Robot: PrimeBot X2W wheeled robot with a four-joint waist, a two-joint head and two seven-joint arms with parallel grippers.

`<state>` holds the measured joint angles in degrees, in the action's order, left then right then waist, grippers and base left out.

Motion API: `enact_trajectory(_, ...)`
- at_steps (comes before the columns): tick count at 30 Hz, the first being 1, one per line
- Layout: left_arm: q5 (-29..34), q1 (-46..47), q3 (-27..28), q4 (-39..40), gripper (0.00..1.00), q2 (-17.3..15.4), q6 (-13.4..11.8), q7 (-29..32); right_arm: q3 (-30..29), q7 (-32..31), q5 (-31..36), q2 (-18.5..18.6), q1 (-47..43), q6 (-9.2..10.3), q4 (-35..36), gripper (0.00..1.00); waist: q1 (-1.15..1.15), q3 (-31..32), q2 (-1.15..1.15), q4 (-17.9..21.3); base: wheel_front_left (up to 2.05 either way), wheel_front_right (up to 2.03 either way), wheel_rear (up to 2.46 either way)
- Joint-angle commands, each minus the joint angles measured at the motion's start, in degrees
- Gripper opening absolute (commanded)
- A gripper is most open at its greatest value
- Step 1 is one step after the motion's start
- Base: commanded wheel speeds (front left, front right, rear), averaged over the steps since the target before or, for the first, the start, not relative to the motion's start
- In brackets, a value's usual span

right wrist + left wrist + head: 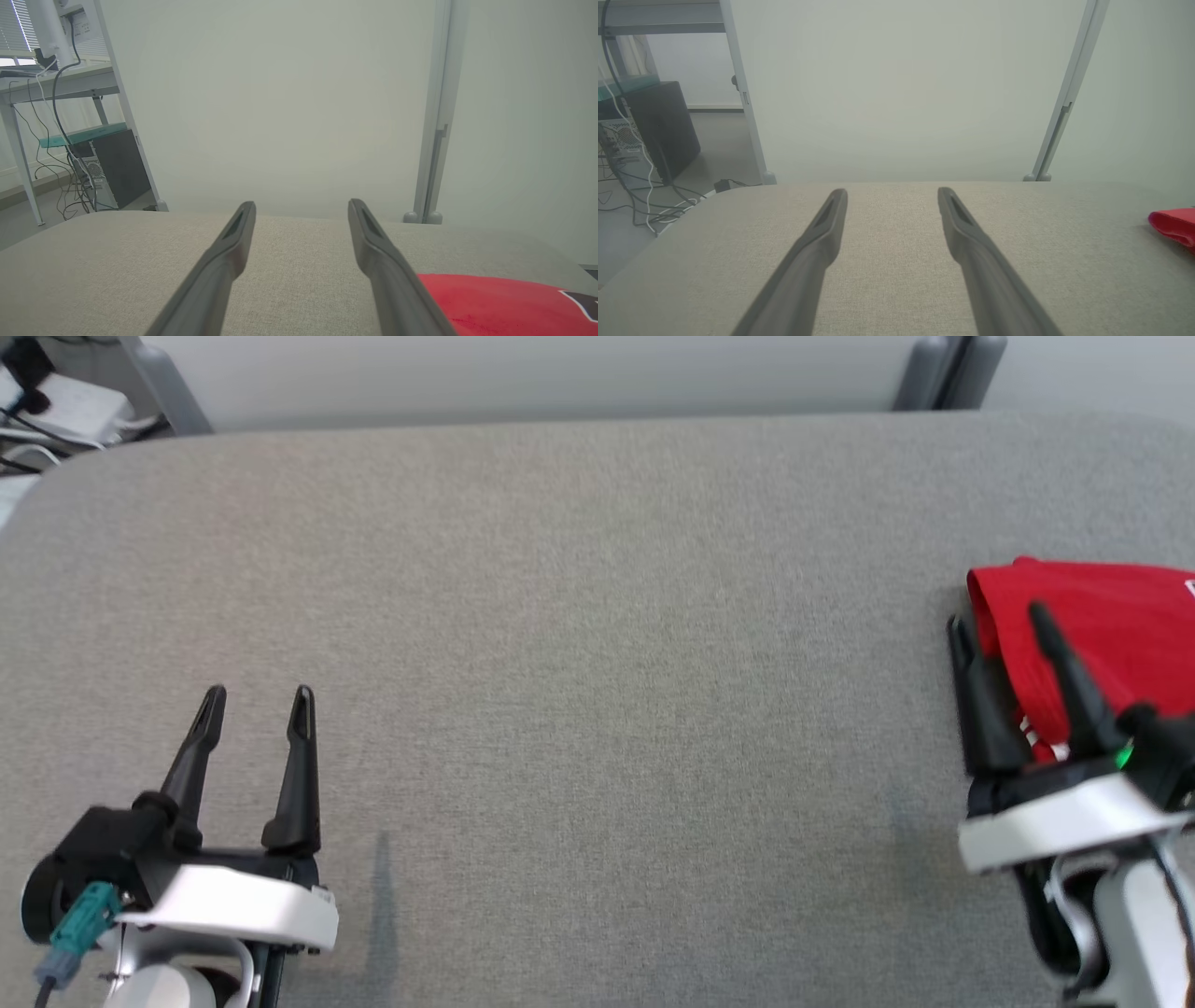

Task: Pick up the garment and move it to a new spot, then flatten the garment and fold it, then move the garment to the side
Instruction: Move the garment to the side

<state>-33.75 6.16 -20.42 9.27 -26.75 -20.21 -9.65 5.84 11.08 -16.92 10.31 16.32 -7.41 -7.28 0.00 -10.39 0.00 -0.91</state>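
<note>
The garment (1111, 625) is red with a bit of white print, lying folded at the table's right edge and cut off by the picture's border. My right gripper (999, 621) hovers open over its near left corner, one finger above the red cloth, the other just left of it. Through the right wrist camera the garment (495, 303) lies below and to the right of the open right gripper (301, 207). My left gripper (259, 702) stands open at the lower left, nothing between its fingers. Its wrist camera shows the open left gripper (892, 193) and the garment (1174, 225) far to the right.
The grey fabric-covered table (579, 635) stretches wide between both arms. A pale wall panel with metal posts (432, 140) runs along its far edge. Beyond the far left corner are cables and a dark computer case (663, 126) on the floor.
</note>
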Motion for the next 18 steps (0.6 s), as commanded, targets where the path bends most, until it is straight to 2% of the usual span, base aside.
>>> enact_trajectory(1, -0.36, 0.22, 2.29, 0.56, 1.00, -1.50, 0.31, -0.74, 0.34, -0.16, 1.34, -1.09, -3.43, -0.08, 2.49, 1.00, 0.00, 2.89, 0.00, -1.22, 0.00, 0.00, 0.00)
enact_trajectory(8, -1.47, -3.50, 2.33, -0.67, 1.00, -1.64, 0.67, -1.55, -3.36, -0.77, 3.82, -3.96, -11.96, -0.08, 4.33, 1.00, 0.00, 6.52, 0.00, -0.61, 0.00, 0.00, 0.00)
enact_trajectory(18, -1.57, -7.79, 3.67, -1.76, 1.00, -3.00, -0.12, -2.61, -6.65, -2.53, 6.88, -4.81, -18.53, -0.08, 7.34, 1.00, 0.00, 9.70, 0.00, 0.45, 0.00, 0.00, 0.00)
